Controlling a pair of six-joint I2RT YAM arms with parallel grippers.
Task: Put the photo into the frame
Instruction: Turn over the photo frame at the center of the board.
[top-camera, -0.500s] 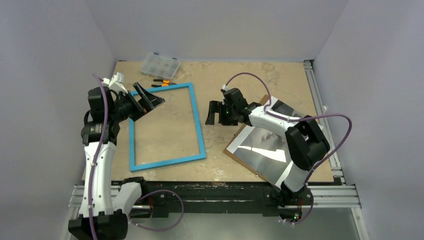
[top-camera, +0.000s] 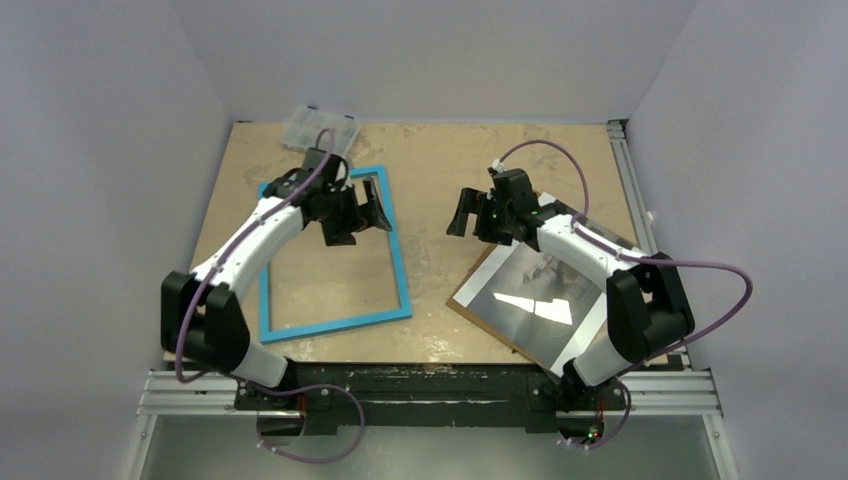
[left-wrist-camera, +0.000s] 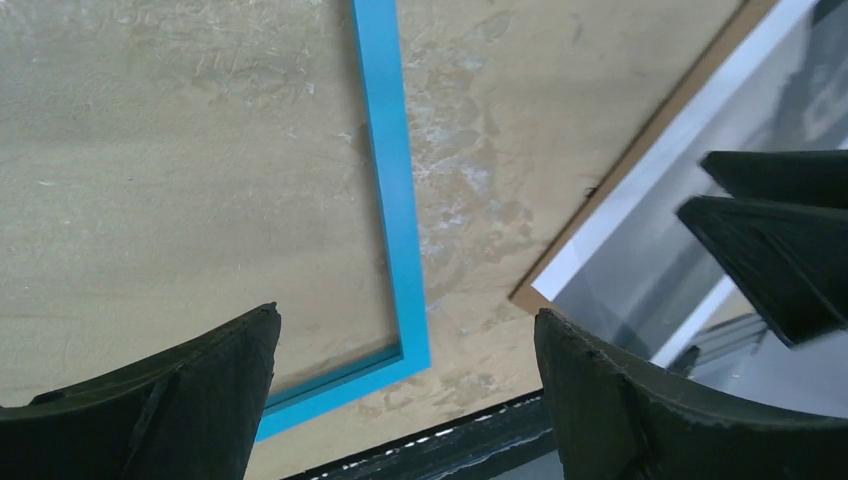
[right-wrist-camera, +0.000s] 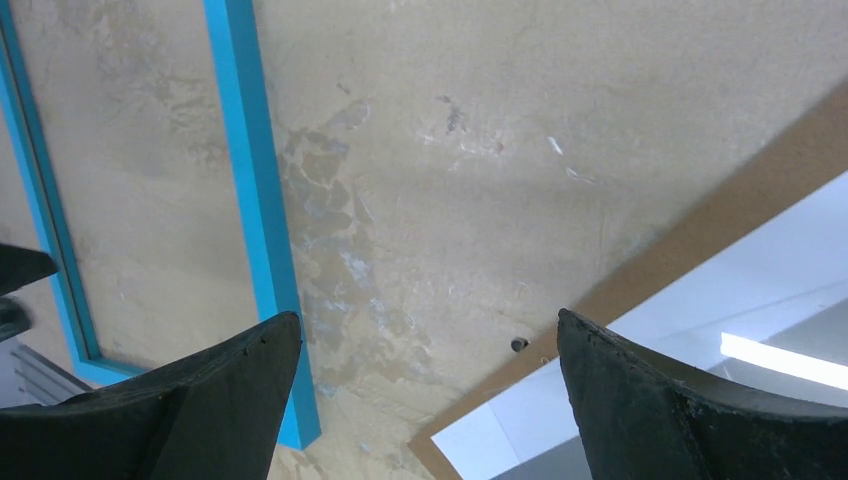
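We are reaching our left gripper (top-camera: 358, 222) in over the frame (top-camera: 400, 270) at upper left, jaws apart and empty like the right gripper's (top-camera: 468, 215), leaving the photo (top-camera: 535, 300) ungrasped.

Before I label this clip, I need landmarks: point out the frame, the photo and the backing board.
the frame (top-camera: 398, 262), top view, its right rail.
the photo (top-camera: 520, 290), top view, its glossy middle.
the backing board (right-wrist-camera: 700, 235), right wrist view, brown edge strip.

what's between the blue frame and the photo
Past the frame, bare tabletop, then a sliver of brown backing board under the photo; the top view shows it.
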